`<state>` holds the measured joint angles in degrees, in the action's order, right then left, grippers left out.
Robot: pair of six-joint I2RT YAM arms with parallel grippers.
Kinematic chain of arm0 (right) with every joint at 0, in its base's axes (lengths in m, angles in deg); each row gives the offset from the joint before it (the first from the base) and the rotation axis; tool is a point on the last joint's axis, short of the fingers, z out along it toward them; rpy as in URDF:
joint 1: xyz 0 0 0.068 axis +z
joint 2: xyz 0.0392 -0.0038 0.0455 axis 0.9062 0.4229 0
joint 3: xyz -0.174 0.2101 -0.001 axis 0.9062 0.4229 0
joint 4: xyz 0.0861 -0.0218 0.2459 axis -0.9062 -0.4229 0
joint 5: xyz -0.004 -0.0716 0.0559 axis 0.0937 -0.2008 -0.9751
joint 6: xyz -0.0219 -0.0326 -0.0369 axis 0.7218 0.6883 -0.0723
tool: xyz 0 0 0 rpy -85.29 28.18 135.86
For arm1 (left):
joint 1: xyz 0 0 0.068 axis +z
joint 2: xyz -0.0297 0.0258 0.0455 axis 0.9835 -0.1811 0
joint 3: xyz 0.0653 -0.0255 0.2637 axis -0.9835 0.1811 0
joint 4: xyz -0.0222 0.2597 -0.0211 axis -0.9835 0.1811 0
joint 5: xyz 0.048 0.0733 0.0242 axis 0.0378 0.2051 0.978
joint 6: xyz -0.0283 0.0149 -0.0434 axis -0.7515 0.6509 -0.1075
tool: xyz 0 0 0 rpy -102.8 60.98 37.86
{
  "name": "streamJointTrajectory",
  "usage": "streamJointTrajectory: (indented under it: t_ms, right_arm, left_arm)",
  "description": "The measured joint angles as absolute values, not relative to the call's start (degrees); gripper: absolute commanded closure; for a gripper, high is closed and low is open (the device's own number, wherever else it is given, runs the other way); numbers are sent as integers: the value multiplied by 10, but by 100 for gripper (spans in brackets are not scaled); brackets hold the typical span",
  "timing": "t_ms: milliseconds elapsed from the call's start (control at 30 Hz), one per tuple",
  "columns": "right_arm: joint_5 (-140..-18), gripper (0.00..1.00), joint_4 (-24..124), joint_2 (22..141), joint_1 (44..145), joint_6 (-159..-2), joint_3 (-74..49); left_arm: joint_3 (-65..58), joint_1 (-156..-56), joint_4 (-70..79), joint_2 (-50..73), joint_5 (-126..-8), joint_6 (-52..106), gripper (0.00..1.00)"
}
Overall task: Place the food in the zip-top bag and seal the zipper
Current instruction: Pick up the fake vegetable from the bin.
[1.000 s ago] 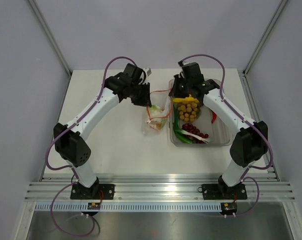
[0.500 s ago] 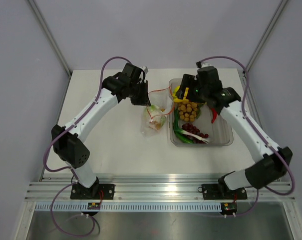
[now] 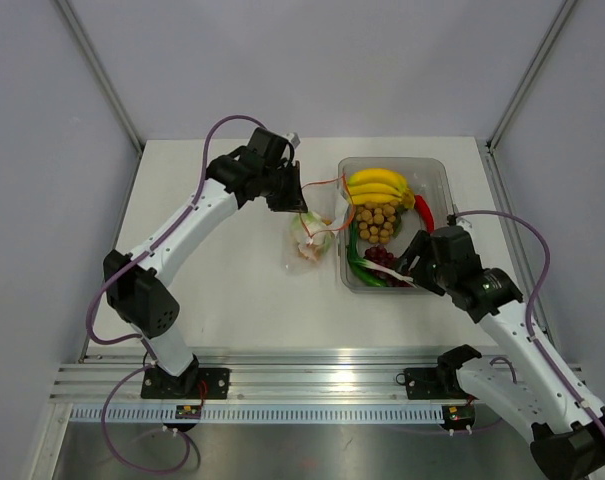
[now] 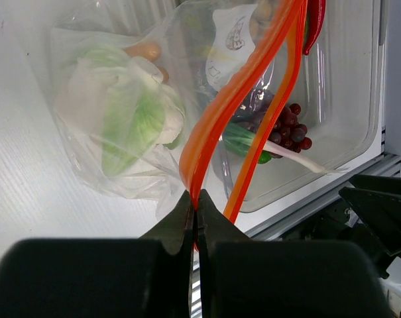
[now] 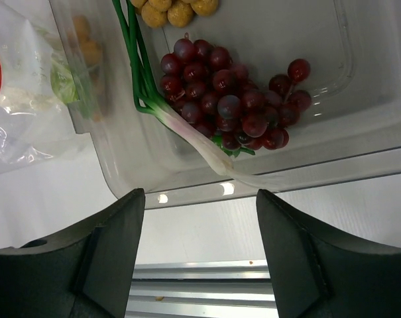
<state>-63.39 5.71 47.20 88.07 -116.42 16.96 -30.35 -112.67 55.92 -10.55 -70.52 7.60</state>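
Writing: a white printed patch shows on the zip-top bag (image 4: 114, 142) in the left wrist view; its marks are too blurred to read.
Containers: one bag, one clear tub (image 3: 443, 178), both on the counter (image 3: 212, 290); the tub sits at 3 o'clock of the bag, touching it.
Bag contents: one white-and-green vegetable (image 4: 130, 116) and at least one orange piece (image 4: 144, 50).
Tub contents: one banana bunch (image 3: 377, 184) at 12 o'clock, one brown ball cluster (image 3: 375, 222) at centre, one red chilli (image 3: 423, 210) at 3 o'clock, one grape bunch (image 5: 227, 93) at 6 o'clock, green stalks (image 5: 137, 73) along the 9 o'clock wall.
Zipper (image 4: 217, 119): two orange tracks parted, mouth open.
Left hand (image 4: 195, 222): arm stretched forward, at 11 o'clock of the bag; fingers clamped together on one zipper track.
Right hand (image 5: 199, 205): arm folded low, at the tub's 5 o'clock rim; fingers apart, gripping nothing.
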Motion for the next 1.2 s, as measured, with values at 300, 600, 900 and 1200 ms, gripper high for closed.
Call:
streamJointTrajectory:
  t_ms: [300,600,900,1200]
  right_arm:
    - [-630,24,93,517,881,-1209,188]
    - [-631,28,179,563,881,-1257,227]
    - [-555,27,175,533,881,-1244,206]
    - [-541,27,157,489,927,-1232,157]
  left_arm:
    - [-303,-1131,559,-106,-705,73,100]
    - [-303,-1135,559,-106,-705,72,100]
    - [-303,-1137,559,-106,-705,72,100]
    - [-307,-1137,561,-106,-703,72,100]
